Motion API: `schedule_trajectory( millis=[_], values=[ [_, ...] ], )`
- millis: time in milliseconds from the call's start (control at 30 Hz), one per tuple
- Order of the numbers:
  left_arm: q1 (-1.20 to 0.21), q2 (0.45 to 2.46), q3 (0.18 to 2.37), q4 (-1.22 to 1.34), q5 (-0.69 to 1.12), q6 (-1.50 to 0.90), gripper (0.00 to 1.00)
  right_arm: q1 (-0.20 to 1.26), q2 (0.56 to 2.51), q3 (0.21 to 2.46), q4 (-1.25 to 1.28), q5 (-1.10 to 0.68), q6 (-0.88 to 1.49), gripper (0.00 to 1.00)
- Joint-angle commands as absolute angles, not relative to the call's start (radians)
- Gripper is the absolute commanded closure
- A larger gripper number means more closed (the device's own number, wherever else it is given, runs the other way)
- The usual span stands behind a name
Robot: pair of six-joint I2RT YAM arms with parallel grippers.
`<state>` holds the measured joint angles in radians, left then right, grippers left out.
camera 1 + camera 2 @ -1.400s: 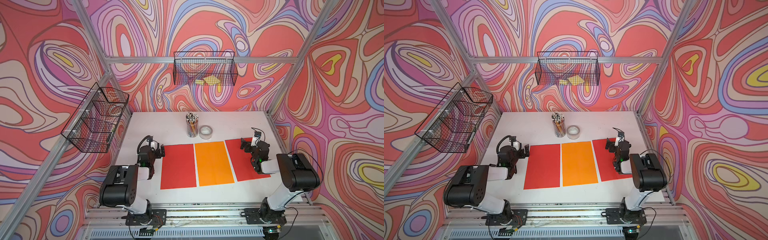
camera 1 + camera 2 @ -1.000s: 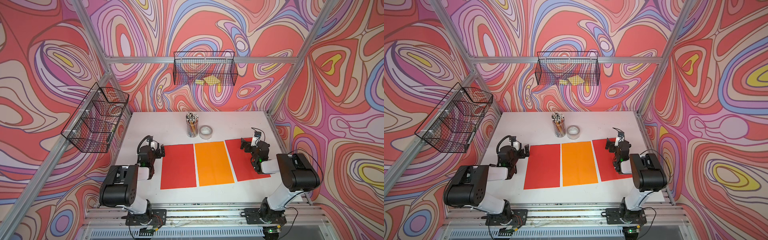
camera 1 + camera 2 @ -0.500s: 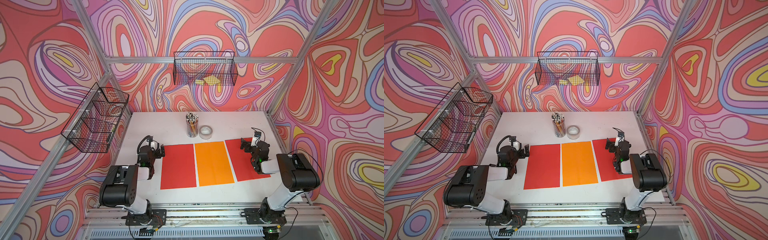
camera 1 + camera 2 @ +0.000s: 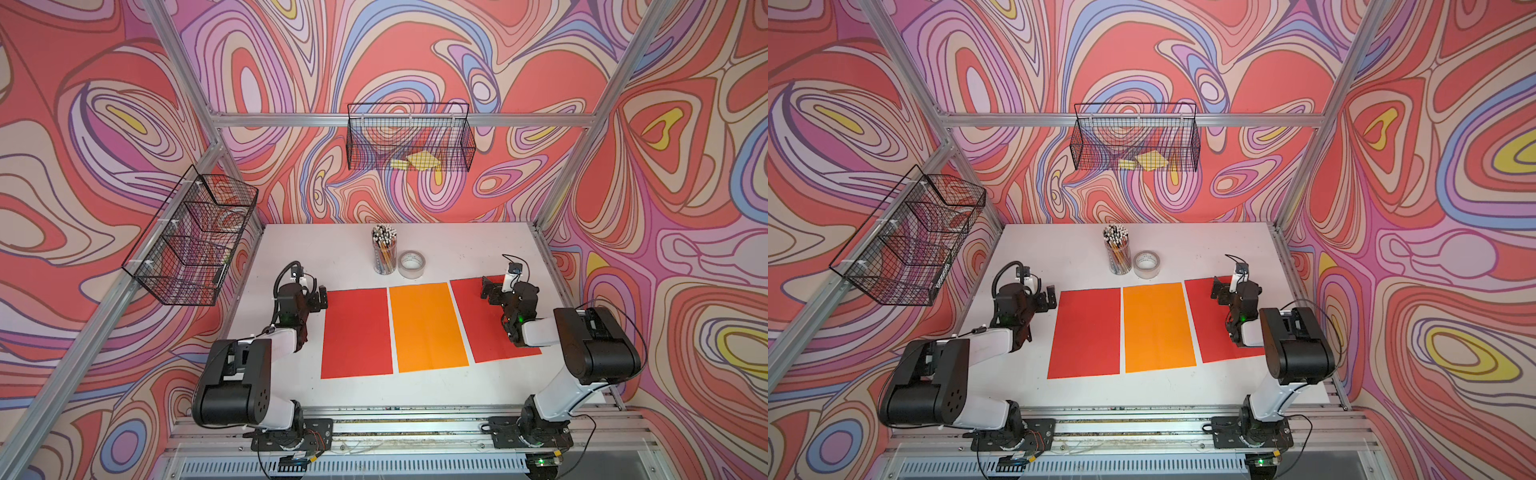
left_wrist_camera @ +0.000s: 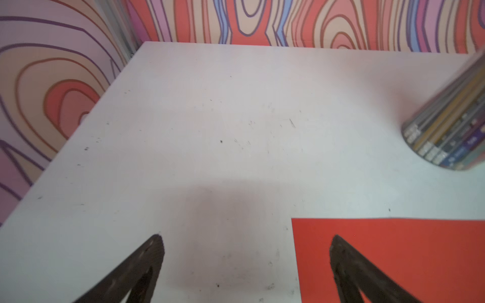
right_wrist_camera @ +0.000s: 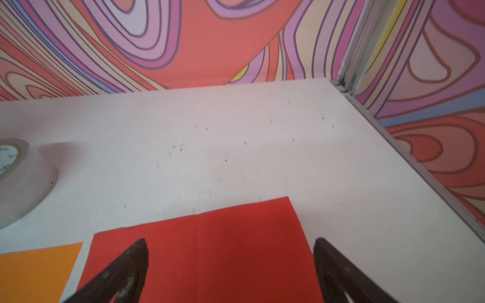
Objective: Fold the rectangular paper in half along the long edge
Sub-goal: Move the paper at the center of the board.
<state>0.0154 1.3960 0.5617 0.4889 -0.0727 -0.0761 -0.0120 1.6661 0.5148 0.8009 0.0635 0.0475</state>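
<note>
At the left gripper [image 5: 244, 241] I am seeing both jaws standing wide and gripping nothing, one finger over the corner of the left red sheet [image 4: 357, 332], its mate over bare table [image 4: 457, 245]. Across from it, the right gripper [image 6: 229, 244] is hanging just as wide and empty over the far end of the right red sheet [image 4: 482, 328]; neither is touching paper.

Little is changing: over the last second or so the left gripper is rising slightly, the right arm is sitting where it was and all three sheets are lying flat, so I am judging the fold as not yet begun.

Between the red sheets the orange sheet [image 4: 430, 326] is lying, with thin strips of table showing at each side and no overlap. Which sheet is meant, I am not able to say.

Room looks tight sideways for swinging one long edge over. Behind the orange sheet the pencil cup [image 4: 384, 253] and tape roll [image 4: 411, 264] are standing near its far edge; elsewhere the far table is offering space.
</note>
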Motion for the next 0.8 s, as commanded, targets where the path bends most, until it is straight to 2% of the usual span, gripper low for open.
schedule_trajectory(
  millis=[0, 67, 233, 333, 467, 567, 667, 767],
  values=[
    [0.041, 1.246, 0.795, 0.092, -0.196, -0.194, 0.01, -0.013, 1.522, 0.661, 0.519, 0.162, 0.085, 0.02],
    [0.051, 1.190, 0.888, -0.019, -0.108, -0.212, 0.01, -0.017, 1.417, 0.738, 0.403, 0.193, 0.126, 0.02],
    [0.051, 1.049, 1.077, -0.222, -0.017, -0.252, 0.01, -0.105, 1.266, 1.123, -0.132, 0.137, 0.426, 0.02],
    [0.051, 0.985, 1.203, -0.358, 0.024, -0.262, 0.01, -0.108, 1.192, 1.203, -0.194, -0.023, 0.430, 0.02],
    [0.051, 0.937, 1.332, -0.491, 0.021, -0.321, 0.01, -0.110, 1.107, 1.228, -0.291, 0.010, 0.518, 0.02],
    [0.051, 0.919, 1.351, -0.512, 0.091, -0.393, 0.01, -0.109, 1.132, 1.256, -0.391, -0.052, 0.470, 0.02],
    [0.041, 0.933, 1.313, -0.430, 0.250, -0.478, 0.09, -0.109, 1.235, 1.334, -0.580, -0.062, 0.436, 0.02],
    [-0.068, 0.965, 1.284, -0.383, 0.236, -0.489, 0.15, -0.112, 1.341, 1.358, -0.695, -0.058, 0.421, 0.02]
  ],
)
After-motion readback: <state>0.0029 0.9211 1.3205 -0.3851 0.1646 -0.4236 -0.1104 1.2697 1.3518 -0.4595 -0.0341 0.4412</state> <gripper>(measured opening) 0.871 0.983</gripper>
